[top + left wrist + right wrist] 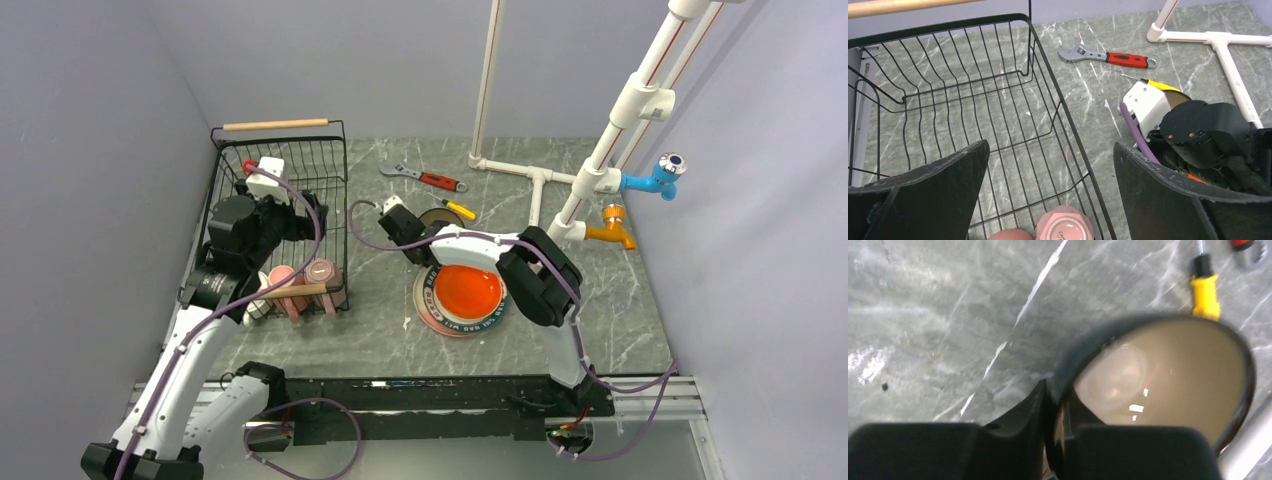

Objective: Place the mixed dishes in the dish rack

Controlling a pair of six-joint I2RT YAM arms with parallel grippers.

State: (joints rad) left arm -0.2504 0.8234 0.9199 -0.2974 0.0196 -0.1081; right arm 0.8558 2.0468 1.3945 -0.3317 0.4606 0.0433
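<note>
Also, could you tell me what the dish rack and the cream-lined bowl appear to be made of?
The dish rack: thin black wire, probably coated metal, with a matte look; its handle is a pale, unpainted wooden rod. The bowl: likely glazed ceramic, since the cream inside is glossy with sharp light reflections and the rim is dark.

1. 2 pink mugs (284,279) (322,272)
2. 1 white mug (257,309)
3. 3 plates: 1 orange-red plate (468,289), 1 lettered-rim plate (440,318), 1 pink-rimmed plate
4. 1 dark teal bowl (1168,380)
5. 1 dish rack (300,170)
6. 1 red-handled wrench (430,179)
7. 1 yellow-handled screwdriver (459,209)
8. 2 taps: 1 blue tap (655,180), 1 orange tap (612,230)
9. 2 robot arms: left arm (190,340), right arm (530,270)
</note>
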